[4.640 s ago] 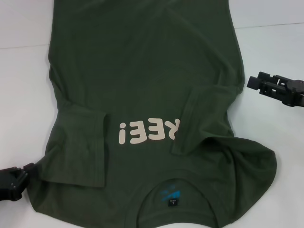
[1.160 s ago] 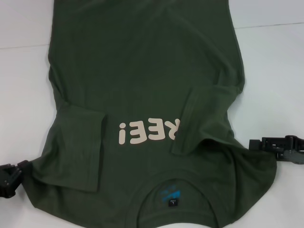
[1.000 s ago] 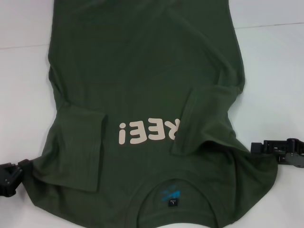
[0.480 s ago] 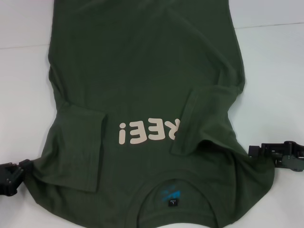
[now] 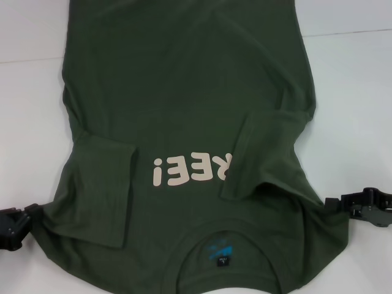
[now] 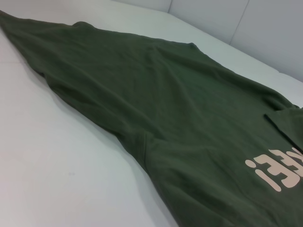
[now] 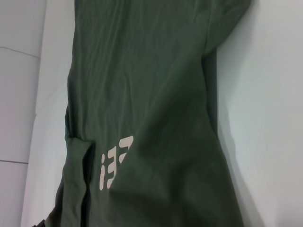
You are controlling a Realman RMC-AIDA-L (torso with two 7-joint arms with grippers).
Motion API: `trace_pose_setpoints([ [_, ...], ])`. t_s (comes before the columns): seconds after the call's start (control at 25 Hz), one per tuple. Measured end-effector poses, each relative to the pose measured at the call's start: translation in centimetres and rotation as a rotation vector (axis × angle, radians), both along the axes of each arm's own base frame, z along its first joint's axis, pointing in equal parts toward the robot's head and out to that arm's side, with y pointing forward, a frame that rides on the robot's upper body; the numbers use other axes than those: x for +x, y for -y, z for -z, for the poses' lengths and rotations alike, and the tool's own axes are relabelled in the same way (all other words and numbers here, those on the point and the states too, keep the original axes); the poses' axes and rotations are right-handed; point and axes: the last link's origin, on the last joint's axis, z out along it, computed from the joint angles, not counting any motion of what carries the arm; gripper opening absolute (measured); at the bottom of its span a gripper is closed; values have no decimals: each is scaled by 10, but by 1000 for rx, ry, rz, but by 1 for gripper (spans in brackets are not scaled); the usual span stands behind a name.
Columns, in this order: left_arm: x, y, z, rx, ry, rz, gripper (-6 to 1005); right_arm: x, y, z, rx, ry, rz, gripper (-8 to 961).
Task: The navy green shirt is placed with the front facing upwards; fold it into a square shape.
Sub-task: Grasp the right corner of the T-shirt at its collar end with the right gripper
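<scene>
The navy green shirt (image 5: 184, 92) lies front up on the white table (image 5: 30, 128), its collar (image 5: 223, 256) nearest me and its pale letters (image 5: 193, 170) reading upside down. Both sleeves are folded inward over the chest: one (image 5: 101, 190) on the left and one (image 5: 260, 153) on the right. My left gripper (image 5: 17, 222) sits low at the shirt's left shoulder edge, touching the cloth. My right gripper (image 5: 358, 205) is at the right shoulder edge, against the fabric. Both wrist views show the shirt (image 6: 180, 118) (image 7: 151, 94) and its letters (image 6: 277, 170) (image 7: 116, 163).
White table surface flanks the shirt on both sides. A seam line (image 5: 349, 32) crosses the table at the far right. Pale wall panels (image 6: 265, 28) rise behind the far edge. The shirt's hem runs out of view at the top.
My right gripper has come from beside the shirt's middle down to the right shoulder edge, and the cloth there has drawn inward slightly. The left gripper has barely shifted.
</scene>
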Motion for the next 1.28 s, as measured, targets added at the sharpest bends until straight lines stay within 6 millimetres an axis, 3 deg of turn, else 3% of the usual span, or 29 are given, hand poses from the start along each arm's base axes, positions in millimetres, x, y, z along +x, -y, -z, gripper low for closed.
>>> trace_pose_setpoints([
  [0.28, 0, 0, 0, 1, 1, -1, 8, 0, 1, -1, 2, 0, -4, 170],
  [0.4, -1, -1, -2, 5, 2, -6, 8, 2, 1, -4, 1, 6, -7, 54],
  [0.8, -4, 9, -5, -45, 27, -38, 9, 13, 22, -19, -20, 19, -19, 54],
  [1.28, -14, 33, -8, -80, 62, -98, 9, 21, 31, -27, -16, 39, -14, 54],
])
